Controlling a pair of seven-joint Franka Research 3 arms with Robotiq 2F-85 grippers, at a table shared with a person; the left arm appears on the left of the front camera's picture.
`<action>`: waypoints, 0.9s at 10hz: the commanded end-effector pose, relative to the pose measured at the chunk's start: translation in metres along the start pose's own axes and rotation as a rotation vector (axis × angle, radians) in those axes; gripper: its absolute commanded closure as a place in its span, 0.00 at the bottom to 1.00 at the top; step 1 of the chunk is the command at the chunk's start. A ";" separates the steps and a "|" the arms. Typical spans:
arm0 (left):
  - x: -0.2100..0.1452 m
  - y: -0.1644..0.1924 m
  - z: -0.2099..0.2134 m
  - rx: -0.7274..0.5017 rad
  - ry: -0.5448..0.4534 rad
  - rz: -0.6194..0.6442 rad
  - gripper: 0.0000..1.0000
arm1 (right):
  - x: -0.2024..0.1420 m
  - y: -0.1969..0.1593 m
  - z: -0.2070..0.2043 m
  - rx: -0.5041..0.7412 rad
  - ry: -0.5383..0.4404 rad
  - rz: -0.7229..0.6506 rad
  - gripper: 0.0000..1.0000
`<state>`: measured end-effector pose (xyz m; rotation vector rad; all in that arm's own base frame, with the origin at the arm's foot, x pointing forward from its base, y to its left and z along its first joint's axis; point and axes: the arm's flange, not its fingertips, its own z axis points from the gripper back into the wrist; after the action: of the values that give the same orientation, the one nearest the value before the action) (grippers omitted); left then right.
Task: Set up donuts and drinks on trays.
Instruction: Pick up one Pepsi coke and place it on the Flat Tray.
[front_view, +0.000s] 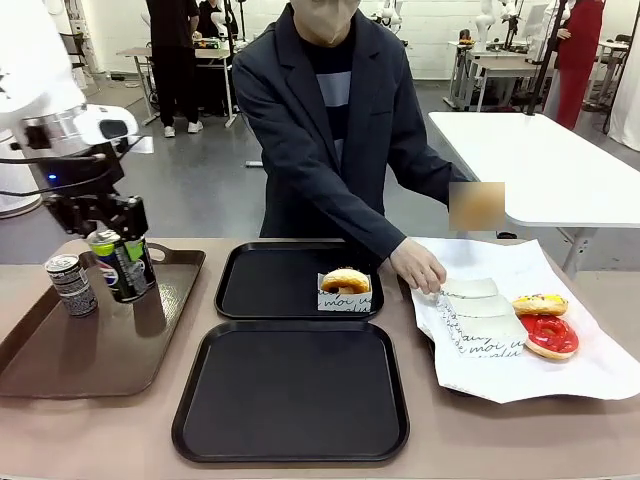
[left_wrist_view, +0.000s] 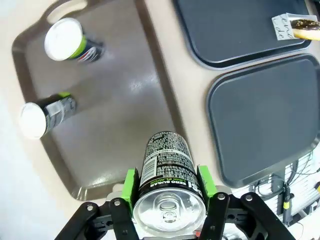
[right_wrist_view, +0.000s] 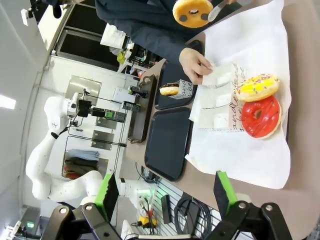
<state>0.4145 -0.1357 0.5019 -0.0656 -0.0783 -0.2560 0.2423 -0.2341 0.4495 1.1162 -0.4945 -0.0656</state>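
My left gripper (front_view: 115, 240) is shut on a dark Pepsi can (front_view: 125, 275) and holds it upright just above the brown tray; in the left wrist view its green pads (left_wrist_view: 131, 186) clamp the can (left_wrist_view: 165, 160) on both sides. Two more cans (left_wrist_view: 70, 40) (left_wrist_view: 45, 112) stand on that tray. Two black trays lie in the middle. The far one (front_view: 260, 290) carries a glazed donut (front_view: 345, 281) in a white sleeve; the near one (front_view: 290, 390) is bare. My right gripper (right_wrist_view: 166, 195) is open, off to the side of the paper with a yellow sprinkled donut (right_wrist_view: 256, 87) and a red donut (right_wrist_view: 257, 116).
The brown handled tray (front_view: 60, 360) sits at the left. At the right, a white paper sheet (front_view: 590, 370) holds folded sleeves (front_view: 480, 305), and the person's hand (front_view: 418, 265) rests on one. Another yellow donut (right_wrist_view: 192, 12) shows at the right wrist view's top.
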 end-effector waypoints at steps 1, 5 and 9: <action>0.043 -0.034 -0.002 0.008 0.002 -0.001 0.42 | 0.003 0.000 0.001 0.023 -0.019 0.018 0.00; 0.043 -0.034 -0.002 0.008 0.002 -0.001 0.42 | 0.003 0.000 0.001 0.023 -0.019 0.018 0.00; 0.043 -0.034 -0.002 0.008 0.002 -0.001 0.42 | 0.003 0.000 0.001 0.023 -0.019 0.018 0.00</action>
<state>0.4500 -0.1814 0.5001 -0.0719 -0.0695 -0.2630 0.2422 -0.2341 0.4494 1.1161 -0.4947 -0.0652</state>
